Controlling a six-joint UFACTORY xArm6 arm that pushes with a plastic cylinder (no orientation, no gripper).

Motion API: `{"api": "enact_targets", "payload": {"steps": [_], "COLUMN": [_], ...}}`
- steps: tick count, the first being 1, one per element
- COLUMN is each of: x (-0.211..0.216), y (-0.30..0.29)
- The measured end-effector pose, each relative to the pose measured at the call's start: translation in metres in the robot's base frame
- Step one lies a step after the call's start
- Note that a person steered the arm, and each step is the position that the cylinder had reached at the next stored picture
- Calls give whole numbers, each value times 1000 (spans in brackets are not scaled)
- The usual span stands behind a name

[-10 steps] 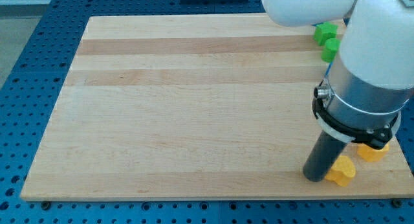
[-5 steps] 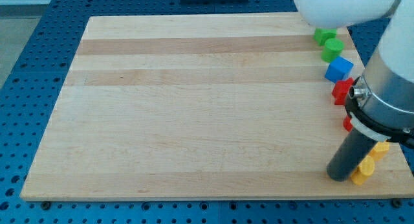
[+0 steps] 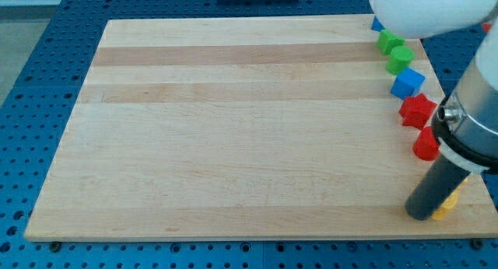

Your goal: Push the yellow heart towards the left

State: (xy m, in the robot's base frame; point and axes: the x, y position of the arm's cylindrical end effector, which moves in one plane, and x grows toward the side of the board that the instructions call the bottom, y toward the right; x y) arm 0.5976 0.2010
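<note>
My tip (image 3: 420, 215) rests on the wooden board (image 3: 233, 144) near its bottom right corner. Only a small part of a yellow block (image 3: 446, 208) shows, touching the rod's right side; the rod hides the rest and I cannot make out its shape. The tip is just to the left of this yellow block. The arm's body covers the area above it.
A column of blocks runs along the board's right edge: a blue piece (image 3: 377, 24) at the top, a green block (image 3: 391, 41), a green round block (image 3: 400, 59), a blue cube (image 3: 407, 83), a red block (image 3: 418, 110) and a red block (image 3: 426, 145).
The rod has moved to the right along the board's bottom edge. The yellow block beside it has shifted right with it and is now mostly hidden. The blue and red blocks are uncovered.
</note>
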Motion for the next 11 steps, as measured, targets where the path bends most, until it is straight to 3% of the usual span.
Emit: {"api": "enact_targets", "payload": {"steps": [11], "x": [12], "y": [37]}}
